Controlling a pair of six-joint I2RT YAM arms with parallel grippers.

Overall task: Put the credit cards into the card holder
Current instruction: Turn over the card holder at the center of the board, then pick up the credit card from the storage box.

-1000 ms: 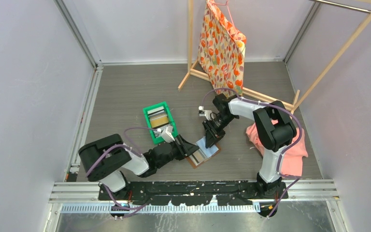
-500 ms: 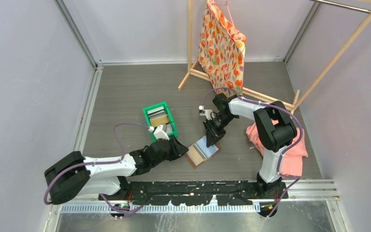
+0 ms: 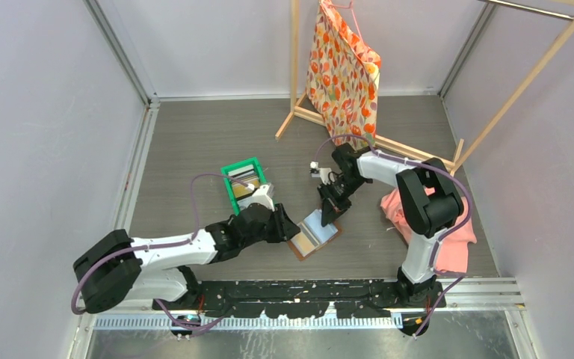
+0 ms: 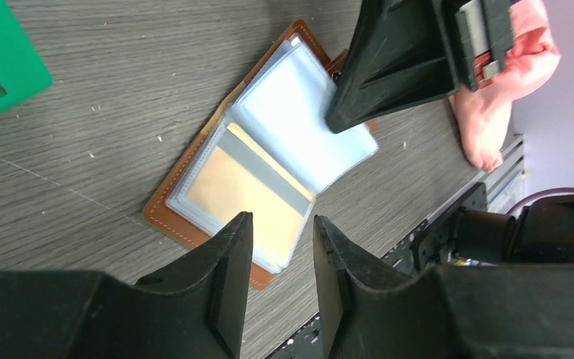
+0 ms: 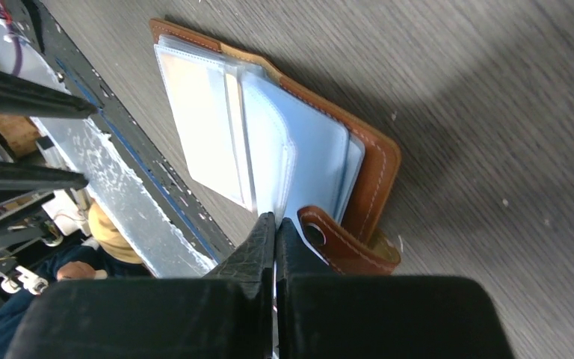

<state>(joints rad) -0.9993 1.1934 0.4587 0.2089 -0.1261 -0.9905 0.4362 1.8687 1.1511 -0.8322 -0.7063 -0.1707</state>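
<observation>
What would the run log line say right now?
left end effector open, empty, by card holder | right end effector shut, tip on its blue page | tan card already sleeved

Bright even light, blurred foregrounds

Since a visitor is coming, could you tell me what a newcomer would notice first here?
The brown card holder lies open mid-table, a tan card in one sleeve, with the shut right gripper at its blue pages and the open left gripper close beside it. Behind, a bright floral cloth hangs from a wooden rack.
</observation>
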